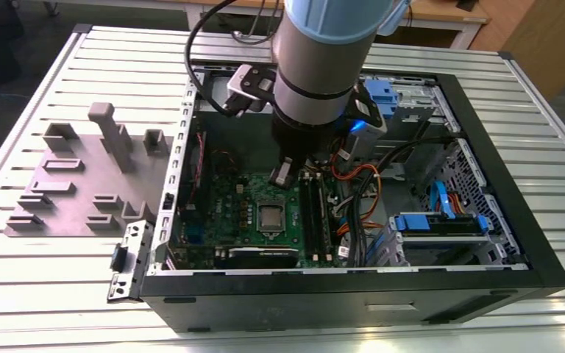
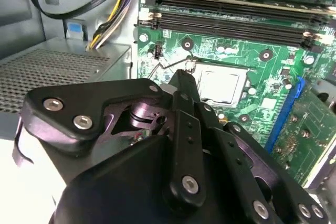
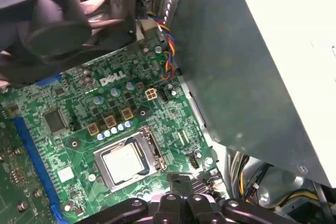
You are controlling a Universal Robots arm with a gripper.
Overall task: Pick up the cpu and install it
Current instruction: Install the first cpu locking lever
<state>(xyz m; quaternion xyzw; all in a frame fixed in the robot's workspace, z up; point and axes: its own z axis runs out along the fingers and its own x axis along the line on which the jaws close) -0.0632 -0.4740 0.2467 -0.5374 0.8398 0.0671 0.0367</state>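
Note:
The cpu (image 3: 123, 163) is a small silvery square lying flat in the motherboard socket, with the metal socket frame (image 3: 150, 149) around it. It also shows in the second wrist view as the cpu (image 2: 220, 84) and in the exterior view as the cpu (image 1: 271, 215). My gripper (image 1: 282, 176) hangs inside the open computer case, just above the green motherboard (image 1: 233, 209) and a little behind the socket. Its dark fingertips (image 2: 182, 78) stand together beside the socket's corner, apart from the chip, and the gripper (image 3: 181, 180) is shut with nothing seen in it.
Memory slots (image 2: 231, 17) run beside the socket. A grey power supply box (image 3: 247, 66) and its cables (image 2: 107, 17) stand close by, and a fan (image 3: 58, 19) hangs over the board. A grey fixture tray (image 1: 76, 184) lies outside the case, on the exterior view's left.

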